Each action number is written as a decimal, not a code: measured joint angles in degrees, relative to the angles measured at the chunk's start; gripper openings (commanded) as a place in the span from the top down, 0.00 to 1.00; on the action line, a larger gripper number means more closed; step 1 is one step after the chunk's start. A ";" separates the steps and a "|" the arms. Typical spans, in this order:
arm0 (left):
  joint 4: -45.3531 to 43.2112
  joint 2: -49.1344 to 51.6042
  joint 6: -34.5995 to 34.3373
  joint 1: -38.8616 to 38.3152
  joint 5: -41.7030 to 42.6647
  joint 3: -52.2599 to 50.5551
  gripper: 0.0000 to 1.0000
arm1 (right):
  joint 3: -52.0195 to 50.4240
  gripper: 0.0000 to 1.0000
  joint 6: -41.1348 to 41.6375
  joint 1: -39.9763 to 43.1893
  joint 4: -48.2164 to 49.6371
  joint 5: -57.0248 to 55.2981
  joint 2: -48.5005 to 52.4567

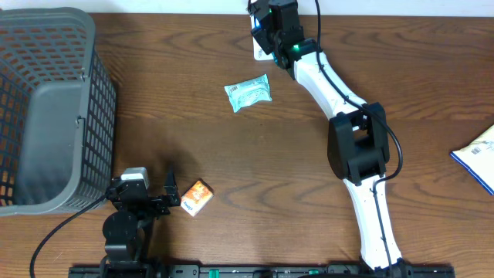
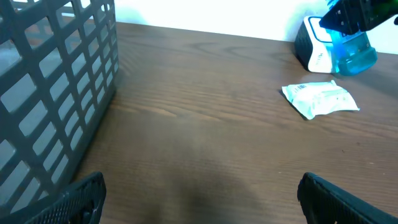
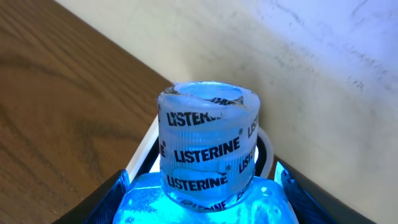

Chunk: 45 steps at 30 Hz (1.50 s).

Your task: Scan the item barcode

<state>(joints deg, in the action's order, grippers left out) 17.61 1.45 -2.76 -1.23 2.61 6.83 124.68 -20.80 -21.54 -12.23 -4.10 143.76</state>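
While at the scanner (image 2: 311, 50), blue bottle (image 3: 208, 149) (Listerine); packet (image 1: 248, 93), basket (image 1: 100, 116) well apart.

Overhead top-down, right wrist — close on bottle (image 3: 206, 149)

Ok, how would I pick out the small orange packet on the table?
Find the grey basket at the left of the overhead view. Off its near right corner, towards the bottom of the view, lies the orange packet. It is the only orange thing; the pouch farther back is pale blue-green.

Mock shop checkout: grey basket (image 1: 104, 108), barcode scanner (image 2: 314, 53), packaged goods (image 1: 248, 92) on wooden table (image 1: 193, 131).
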 measured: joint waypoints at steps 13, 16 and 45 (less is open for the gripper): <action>0.00 0.00 0.00 0.00 0.00 -0.02 0.02 | 12.31 0.65 3.23 0.72 -22.14 -0.04 0.22; 0.02 0.00 0.00 0.00 0.00 0.00 0.02 | 20.33 0.65 4.74 2.14 -34.29 -0.35 0.22; 0.00 0.00 0.00 0.00 0.00 0.00 0.02 | 9.51 0.30 20.22 47.17 -56.46 -7.32 -0.55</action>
<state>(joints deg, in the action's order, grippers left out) 17.61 1.45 -2.76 -1.23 2.61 6.83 134.19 -0.58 25.63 -68.69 -11.42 143.22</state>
